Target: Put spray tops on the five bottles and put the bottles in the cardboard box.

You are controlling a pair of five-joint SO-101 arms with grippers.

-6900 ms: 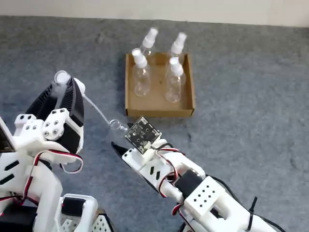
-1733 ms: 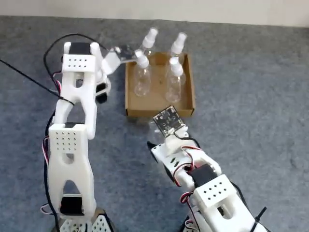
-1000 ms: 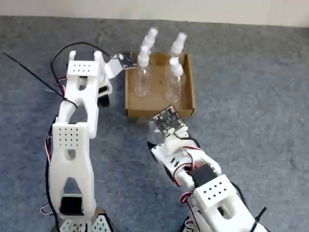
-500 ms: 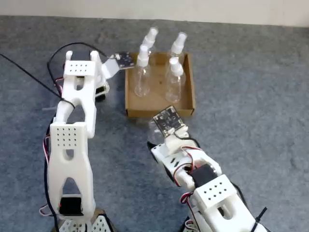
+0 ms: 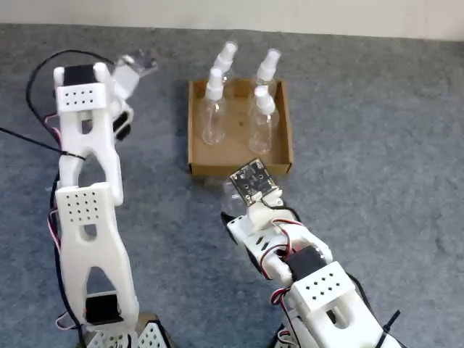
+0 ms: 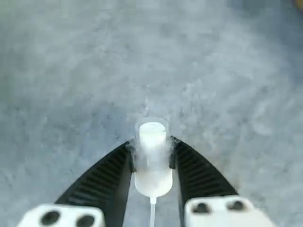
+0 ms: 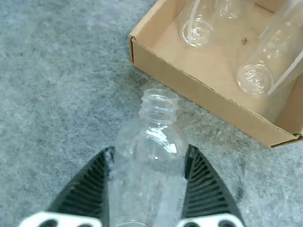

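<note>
Spray top pinched in left gripper (tube cut off) | capless bottle clamped in right gripper

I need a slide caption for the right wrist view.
Right gripper holding an uncapped bottle beside the cardboard box, with bottles inside.

A grey carpet meets a pale wall strip.

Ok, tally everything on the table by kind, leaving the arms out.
Capped bottles, standing in the box: 4
Uncapped bottle: 1
Loose spray top: 1
Cardboard box: 1
Total: 7
</note>
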